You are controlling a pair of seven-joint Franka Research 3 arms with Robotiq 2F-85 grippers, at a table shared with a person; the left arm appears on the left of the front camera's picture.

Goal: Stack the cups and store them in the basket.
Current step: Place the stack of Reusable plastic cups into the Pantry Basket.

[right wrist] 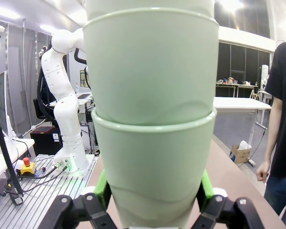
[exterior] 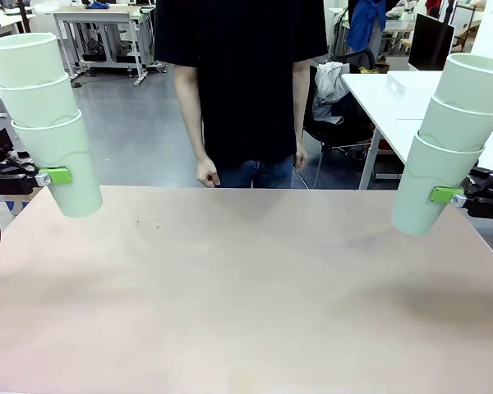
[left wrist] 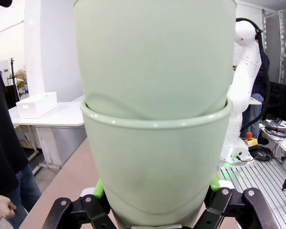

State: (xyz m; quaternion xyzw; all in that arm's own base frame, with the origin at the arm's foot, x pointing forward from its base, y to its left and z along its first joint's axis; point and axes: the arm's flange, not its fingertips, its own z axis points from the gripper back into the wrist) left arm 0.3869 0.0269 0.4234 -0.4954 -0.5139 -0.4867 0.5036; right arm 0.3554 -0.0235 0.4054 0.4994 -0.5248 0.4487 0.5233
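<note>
Two stacks of three pale mint-green cups hang above the table. The left stack (exterior: 45, 115) leans slightly left, and my left gripper (exterior: 56, 176) is shut on its lowest cup. In the left wrist view that stack (left wrist: 157, 119) rises between the green pads (left wrist: 99, 188). The right stack (exterior: 448, 135) leans right, with my right gripper (exterior: 445, 195) shut on its bottom cup. The right wrist view shows the same stack (right wrist: 152, 119) between green pads (right wrist: 101, 188). The basket is out of view.
A person in a black shirt (exterior: 242, 74) stands at the far edge, both hands (exterior: 207, 174) hanging by the table edge. The tan tabletop (exterior: 246, 287) lies bare between the two stacks. A white table (exterior: 386, 94) stands behind on the right.
</note>
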